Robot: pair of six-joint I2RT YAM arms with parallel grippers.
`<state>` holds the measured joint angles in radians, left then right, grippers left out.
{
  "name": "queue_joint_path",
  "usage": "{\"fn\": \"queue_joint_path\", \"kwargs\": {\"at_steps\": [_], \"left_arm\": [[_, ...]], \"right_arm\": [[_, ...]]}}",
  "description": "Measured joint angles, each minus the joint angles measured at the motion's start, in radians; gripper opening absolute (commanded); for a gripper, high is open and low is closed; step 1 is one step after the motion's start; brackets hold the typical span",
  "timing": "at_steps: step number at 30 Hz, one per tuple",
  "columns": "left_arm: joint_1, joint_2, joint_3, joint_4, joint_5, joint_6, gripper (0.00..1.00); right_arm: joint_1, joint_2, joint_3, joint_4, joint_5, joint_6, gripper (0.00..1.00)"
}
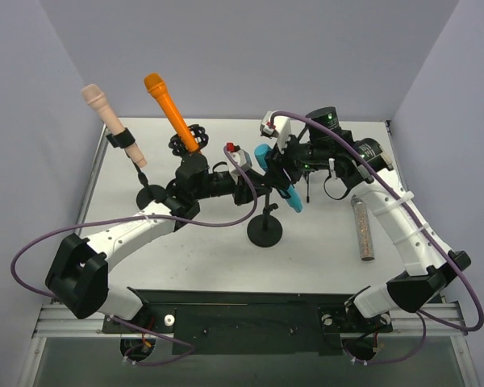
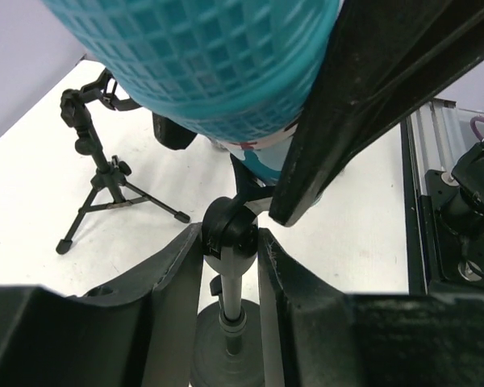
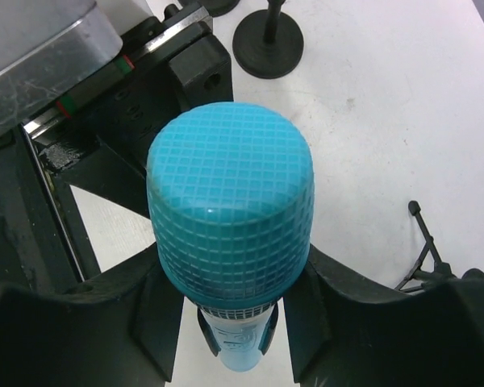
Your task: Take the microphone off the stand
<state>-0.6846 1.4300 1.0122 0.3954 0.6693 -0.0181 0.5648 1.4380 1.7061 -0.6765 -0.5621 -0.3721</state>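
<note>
- Far left: beige microphone point(image 1: 102, 105) sits tilted in the clip of its own stand. Not part of this job.
- Next to it, orange microphone point(image 1: 168, 103) is likewise clipped on a second stand and well apart from the work.
- Left fingers point(image 1: 260, 189) are closed on the stand point(image 1: 264, 230), one each side of the swivel joint just under the clip and touching it. Likely purpose is to brace the stand so it doesn't tip or lift when the mic is pulled.
- Blue microphone point(image 3: 230, 201) is at desk centre, tilted on that stand, mesh head up and back. It looks seated in the clip, but the clip is mostly hidden, so this can't be confirmed.
- Right fingers point(image 1: 284, 173) are closed around the blue mic's body just below the mesh head, one each side. That grip suits drawing it out along its own axis.
- Right side: silver microphone point(image 1: 362, 230) lies flat on the desk point(image 1: 323, 266), loose and near the right arm.
- Containers: none in view. The only holders are the stand clips, all but one carrying one mic.
- Judgement: both grips are set, extraction not yet done.
</note>
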Motion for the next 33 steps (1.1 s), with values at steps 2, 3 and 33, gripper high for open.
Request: {"fn": "queue_joint_path", "kwargs": {"at_steps": [2, 3, 33], "left_arm": [[0.000, -0.001, -0.015, 0.018, -0.014, -0.015, 0.00], [0.000, -0.002, -0.023, 0.023, -0.019, -0.022, 0.00], [0.003, -0.025, -0.041, 0.055, -0.066, -0.048, 0.56]], "right_arm": [[0.000, 0.017, 0.016, -0.018, -0.001, -0.010, 0.10], [0.001, 0.027, 0.025, -0.030, -0.002, -0.018, 0.06], [-0.433, -0.299, 0.112, -0.013, 0.169, 0.167, 0.00]]}}
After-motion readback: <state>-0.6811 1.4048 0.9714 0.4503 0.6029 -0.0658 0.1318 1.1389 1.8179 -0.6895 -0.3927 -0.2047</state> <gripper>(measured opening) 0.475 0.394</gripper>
